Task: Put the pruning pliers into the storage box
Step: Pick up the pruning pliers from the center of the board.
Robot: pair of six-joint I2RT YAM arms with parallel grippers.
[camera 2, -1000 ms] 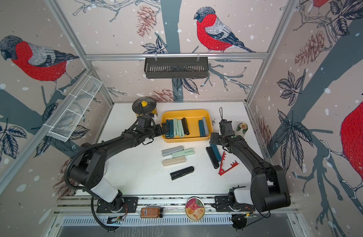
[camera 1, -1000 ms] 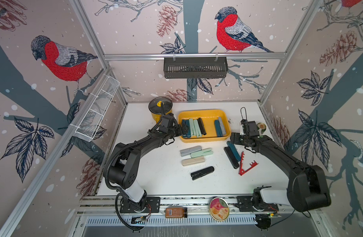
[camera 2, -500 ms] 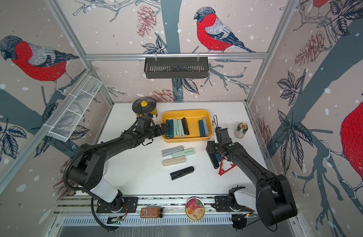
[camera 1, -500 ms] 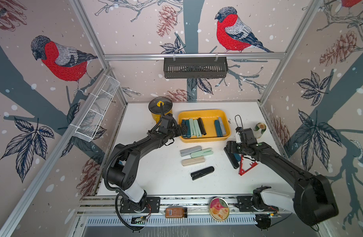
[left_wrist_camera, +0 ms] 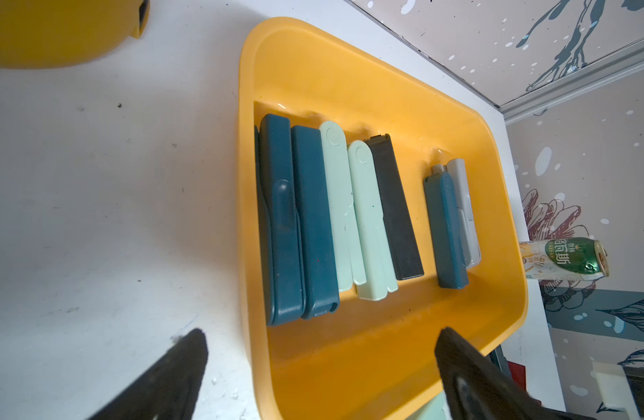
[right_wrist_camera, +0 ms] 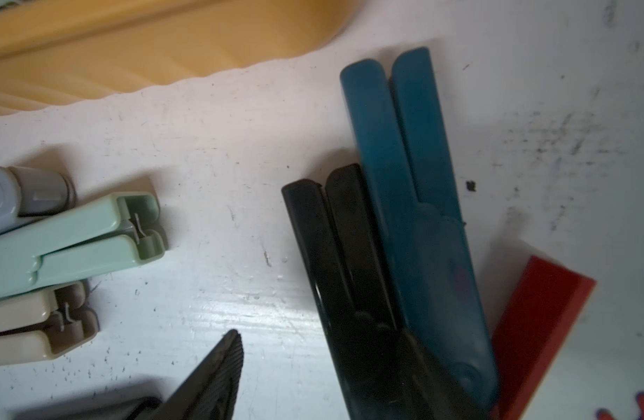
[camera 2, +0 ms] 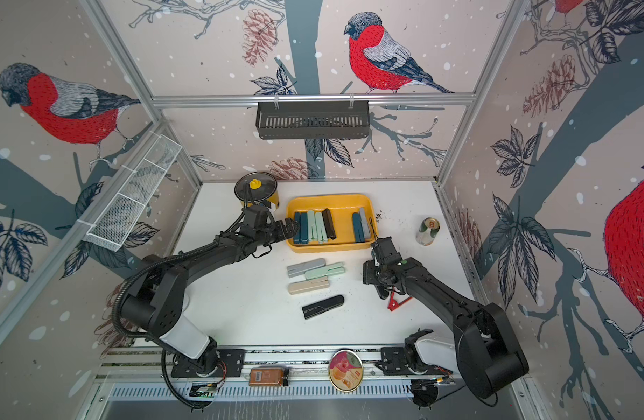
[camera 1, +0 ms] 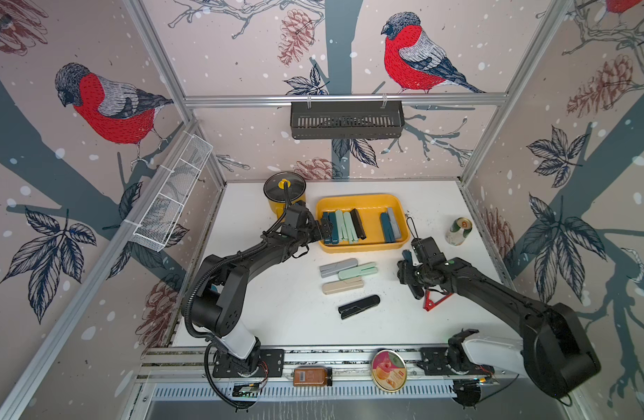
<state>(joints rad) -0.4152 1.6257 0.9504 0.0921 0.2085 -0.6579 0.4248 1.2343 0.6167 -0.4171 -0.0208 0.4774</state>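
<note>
Since one second ago the right arm had left the edge of the storage box (camera 1: 364,199) and come down toward the front. The right tool (camera 1: 409,278) stood low over the teal pliers (right_wrist_camera: 404,182) and the black pliers (right_wrist_camera: 335,254) on the white surface (camera 1: 277,309). The left arm had not moved.

In both top views the right tool covered most of this pair. Only the right wrist view showed them side by side and touching, with the red pliers (right_wrist_camera: 538,320) just beside. There one finger (right_wrist_camera: 218,363) stood apart from the black pliers and the other was hidden, but this tool was part open.

The left arm reached forward with bent elbow. The left tool (left_wrist_camera: 322,332) was spread wide, one finger outside the box and one over it. Seven pliers (left_wrist_camera: 349,218) lay inside the box, and four more pliers (camera 1: 357,272) lay mid-surface.
</note>
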